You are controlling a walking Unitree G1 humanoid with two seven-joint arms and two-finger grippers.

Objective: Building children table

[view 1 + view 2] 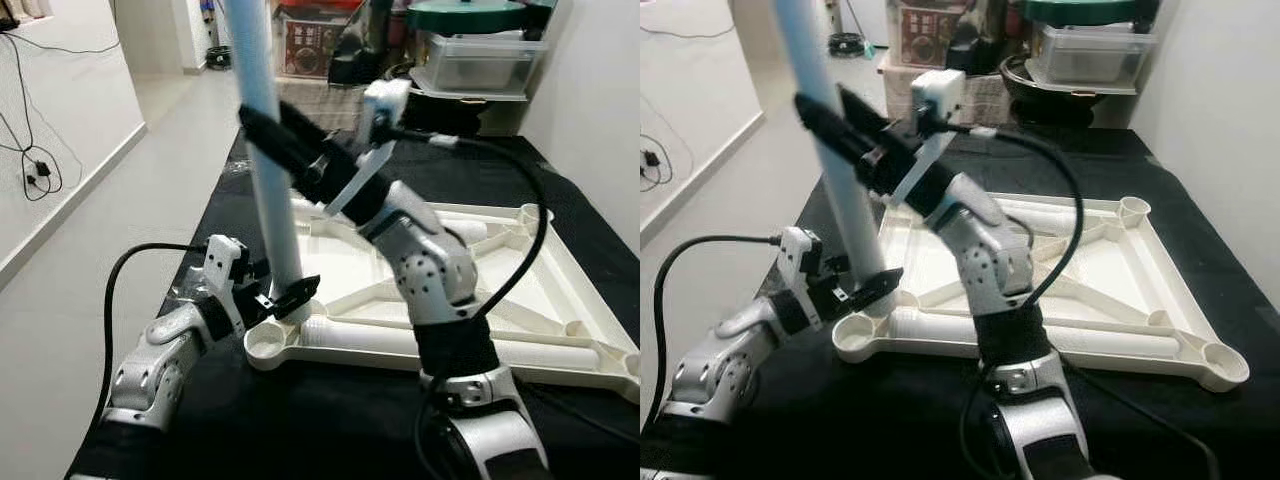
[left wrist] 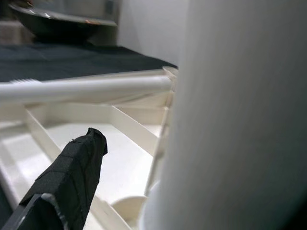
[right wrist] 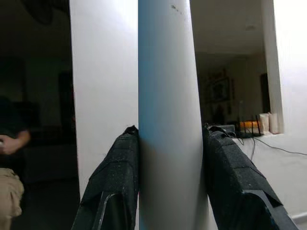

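Lying upside down on the black-covered table (image 1: 580, 215), the white tabletop frame (image 1: 560, 300) shows its ribs and corner sockets. The pale blue leg (image 1: 272, 170) stands nearly upright at the frame's 8 o'clock corner, its foot close by the corner socket (image 1: 268, 342); whether it is seated cannot be told. The right tool (image 1: 262, 128) is clamped on the leg partway up, a finger pressed to each side. The left tool (image 1: 285, 296) brackets the leg's base with fingers parted, seemingly steadying it. The likely risk is a tilted leg: pushed down off-axis, it may jam, skid off the socket rim, or shove the frame along the cloth.
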